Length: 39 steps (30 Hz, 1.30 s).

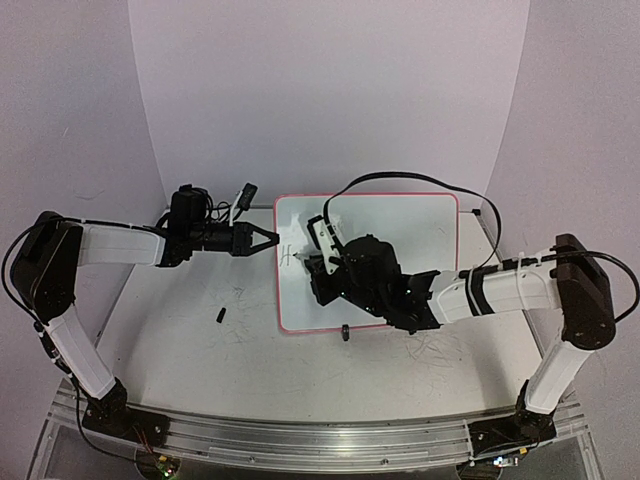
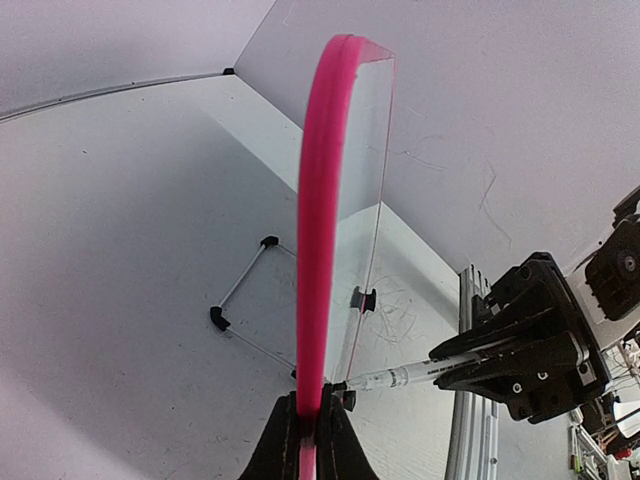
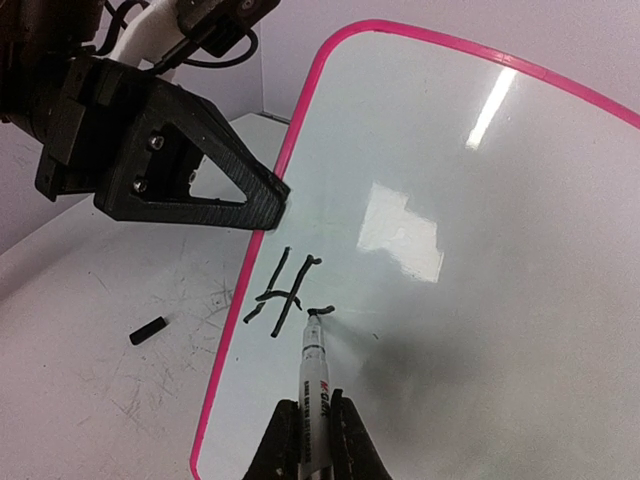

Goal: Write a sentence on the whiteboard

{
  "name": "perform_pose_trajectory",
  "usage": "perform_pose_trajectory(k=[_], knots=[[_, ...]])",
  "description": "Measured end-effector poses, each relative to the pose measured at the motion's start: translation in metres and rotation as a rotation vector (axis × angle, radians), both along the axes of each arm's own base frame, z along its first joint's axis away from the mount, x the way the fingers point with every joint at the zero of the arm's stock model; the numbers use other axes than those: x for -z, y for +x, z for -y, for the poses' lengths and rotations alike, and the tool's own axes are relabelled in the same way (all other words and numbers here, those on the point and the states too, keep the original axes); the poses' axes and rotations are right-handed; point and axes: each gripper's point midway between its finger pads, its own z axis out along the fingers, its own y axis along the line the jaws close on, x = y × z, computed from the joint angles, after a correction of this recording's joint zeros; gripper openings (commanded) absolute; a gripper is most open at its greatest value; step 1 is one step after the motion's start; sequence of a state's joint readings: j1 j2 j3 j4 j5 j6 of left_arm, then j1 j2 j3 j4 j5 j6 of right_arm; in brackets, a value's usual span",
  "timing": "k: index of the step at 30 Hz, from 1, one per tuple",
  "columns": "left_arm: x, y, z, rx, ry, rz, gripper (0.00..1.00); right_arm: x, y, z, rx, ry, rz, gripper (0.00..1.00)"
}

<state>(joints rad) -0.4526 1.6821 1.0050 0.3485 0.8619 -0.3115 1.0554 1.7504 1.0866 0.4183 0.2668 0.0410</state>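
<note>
Two white-and-black arms with dark two-finger grippers

The left arm (image 1: 120, 243) and right arm (image 1: 510, 290) each have smooth white links between bulky black joint housings, and a black base (image 1: 105, 408). The left gripper (image 1: 270, 240) and right gripper (image 1: 322, 262) are matte black. In the right wrist view, a left finger (image 3: 220, 190) is a ribbed, open triangular frame with silver screws (image 3: 150, 143). A thick black cable (image 1: 400, 176) loops over the right wrist, and thinner black wire runs along both arms.
</note>
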Motion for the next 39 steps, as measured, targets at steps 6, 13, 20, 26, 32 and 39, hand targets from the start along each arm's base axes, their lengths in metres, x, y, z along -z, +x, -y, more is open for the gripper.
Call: perform_pose_trajectory(k=[6,13,20,26,32,39], knots=[[-0.0001,0.0000,0.0000,0.000,0.000,0.000,0.00,0.0015,-0.0014,-0.0009,-0.009,-0.001,-0.008,0.00],[-0.0001,0.0000,0.0000,0.000,0.000,0.000,0.00,0.0049,-0.0036,-0.0020,-0.022,-0.007,-0.022,0.00],[0.0001,0.0000,0.0000,0.000,0.000,0.000,0.00,0.0060,-0.0039,-0.0018,-0.022,-0.011,-0.025,0.00],[0.0000,0.0000,0.0000,0.000,0.000,0.000,0.00,0.0077,-0.0047,-0.0018,-0.027,-0.016,-0.029,0.00],[0.0000,0.0000,0.0000,0.000,0.000,0.000,0.00,0.0096,-0.0057,-0.0020,-0.032,-0.022,-0.035,0.00],[0.0000,0.0000,0.0000,0.000,0.000,0.000,0.00,0.0099,-0.0055,-0.0015,-0.028,-0.024,-0.034,0.00]])
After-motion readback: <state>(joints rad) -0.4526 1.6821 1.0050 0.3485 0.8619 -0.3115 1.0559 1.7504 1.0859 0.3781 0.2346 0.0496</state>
